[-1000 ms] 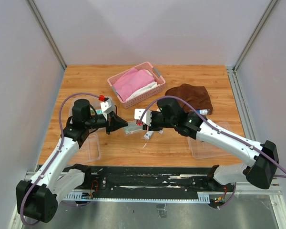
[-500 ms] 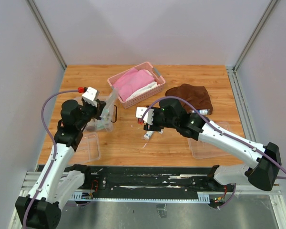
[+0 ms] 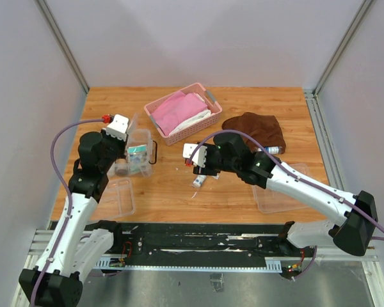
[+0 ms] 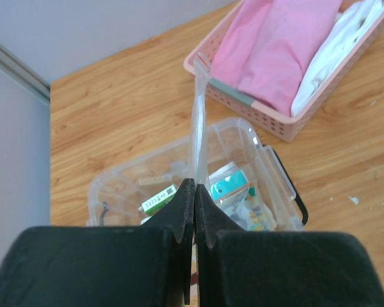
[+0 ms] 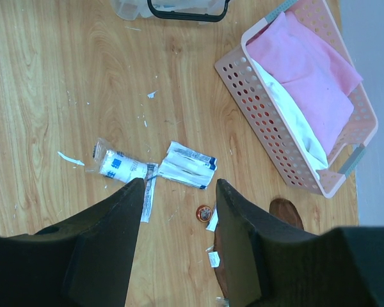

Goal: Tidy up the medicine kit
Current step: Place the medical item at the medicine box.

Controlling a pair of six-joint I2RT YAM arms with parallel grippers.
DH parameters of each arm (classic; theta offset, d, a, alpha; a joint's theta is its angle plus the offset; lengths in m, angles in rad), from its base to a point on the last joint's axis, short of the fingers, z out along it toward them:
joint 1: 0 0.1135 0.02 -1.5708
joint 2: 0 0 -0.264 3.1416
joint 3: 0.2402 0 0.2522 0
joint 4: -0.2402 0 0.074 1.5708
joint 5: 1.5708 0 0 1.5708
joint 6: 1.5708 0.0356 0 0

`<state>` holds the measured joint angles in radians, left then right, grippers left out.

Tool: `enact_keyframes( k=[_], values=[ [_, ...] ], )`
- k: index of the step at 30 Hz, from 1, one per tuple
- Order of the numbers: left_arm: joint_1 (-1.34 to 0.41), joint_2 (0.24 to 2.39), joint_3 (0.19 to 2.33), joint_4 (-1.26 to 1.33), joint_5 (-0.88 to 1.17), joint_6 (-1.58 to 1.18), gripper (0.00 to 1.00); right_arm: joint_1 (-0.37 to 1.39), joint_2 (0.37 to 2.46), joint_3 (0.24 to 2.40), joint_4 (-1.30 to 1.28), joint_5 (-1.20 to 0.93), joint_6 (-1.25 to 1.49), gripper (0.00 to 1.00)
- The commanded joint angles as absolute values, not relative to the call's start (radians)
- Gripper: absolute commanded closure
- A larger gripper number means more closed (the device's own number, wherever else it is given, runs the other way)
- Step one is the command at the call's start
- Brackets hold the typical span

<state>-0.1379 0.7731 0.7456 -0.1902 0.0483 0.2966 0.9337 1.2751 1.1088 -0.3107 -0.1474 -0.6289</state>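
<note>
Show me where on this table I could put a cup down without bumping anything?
Bare wood: the far-left corner, between the pink basket and the wall, behind the medicine kit; and the near middle, between the left clear tray and the right clear tray. Crowded: mid-table, where packets lie under the right gripper.

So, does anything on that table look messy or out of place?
Yes. A wrapped roll and a flat packet lie loose on the wooden table below the right hand, outside the clear box, with small white scraps scattered around them. They look spilled rather than sorted.
</note>
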Motion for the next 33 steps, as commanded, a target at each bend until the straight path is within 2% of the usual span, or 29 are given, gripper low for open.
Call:
enact_keyframes(
  k=[1, 9, 22, 33],
  values=[
    [-0.13, 0.782, 0.762, -0.308, 0.012, 0.388, 1.0, 0.953, 1.253, 1.094, -0.287, -0.126, -0.636, 0.5],
    [-0.131, 0.809, 0.71, -0.367, -0.004, 0.447, 1.0, 0.953, 1.262, 1.092, -0.286, -0.12, -0.641, 0.51],
    [-0.141, 0.98, 0.708, -0.301, -0.06, 0.465, 1.0, 0.953, 1.269, 1.088, -0.287, -0.107, -0.649, 0.52],
    [-0.201, 0.93, 0.689, -0.204, -0.192, 0.476, 1.0, 0.953, 1.266, 1.083, -0.286, -0.112, -0.652, 0.53]
  ],
)
